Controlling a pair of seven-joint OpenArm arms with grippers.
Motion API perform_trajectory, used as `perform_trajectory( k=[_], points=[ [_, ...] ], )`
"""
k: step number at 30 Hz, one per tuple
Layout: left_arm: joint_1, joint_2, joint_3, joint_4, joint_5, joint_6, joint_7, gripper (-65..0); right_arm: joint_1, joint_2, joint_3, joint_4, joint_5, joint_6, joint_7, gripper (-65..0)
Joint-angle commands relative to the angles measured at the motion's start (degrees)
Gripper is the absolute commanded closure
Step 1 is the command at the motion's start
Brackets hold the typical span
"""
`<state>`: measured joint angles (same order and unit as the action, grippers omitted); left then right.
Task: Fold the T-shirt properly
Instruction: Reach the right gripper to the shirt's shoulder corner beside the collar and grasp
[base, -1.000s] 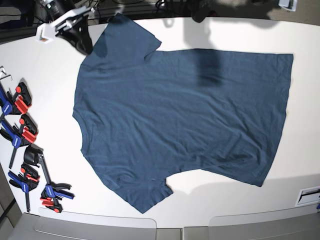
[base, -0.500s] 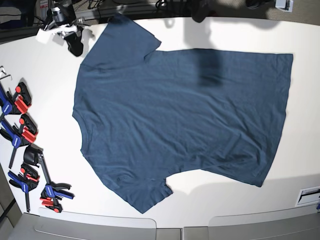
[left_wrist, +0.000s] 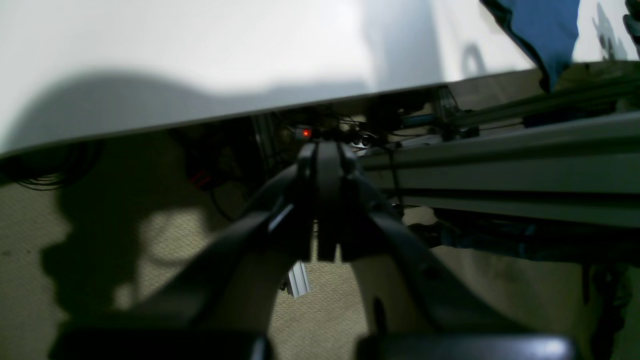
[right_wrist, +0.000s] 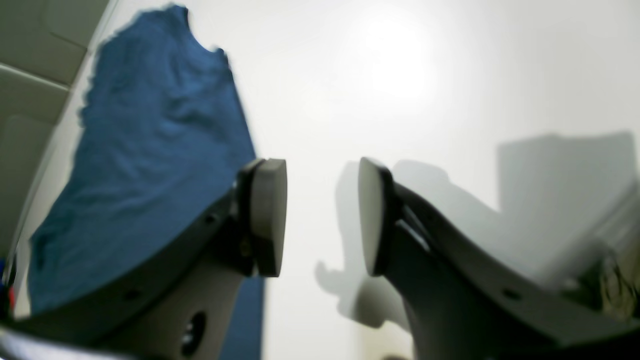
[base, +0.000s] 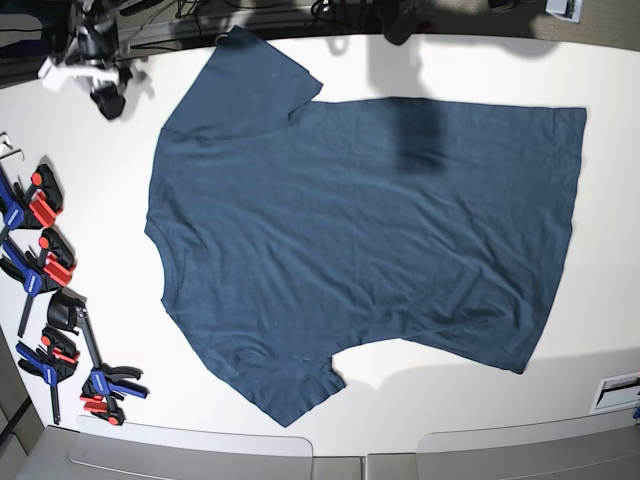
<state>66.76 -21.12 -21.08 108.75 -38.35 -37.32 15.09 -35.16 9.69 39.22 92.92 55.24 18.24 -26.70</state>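
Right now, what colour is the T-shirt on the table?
Plain dark navy blue, no pattern: the T-shirt shows best in the base view.

Overhead light blows out the white table (right_wrist: 400, 75) beyond the right fingers (right_wrist: 270, 215), soft shadows beneath them; right wrist view blurry, left one dim, base view sharp.
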Motion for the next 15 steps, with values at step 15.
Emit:
perform_trajectory(
  k=[15],
  points=[
    [0.3,-0.3,-0.3,0.6,-0.8,-0.5,0.1,-9.0,5.8,0.1,-11.4,-5.1,-2.8,0.9,-2.5,-21.9]
  ],
)
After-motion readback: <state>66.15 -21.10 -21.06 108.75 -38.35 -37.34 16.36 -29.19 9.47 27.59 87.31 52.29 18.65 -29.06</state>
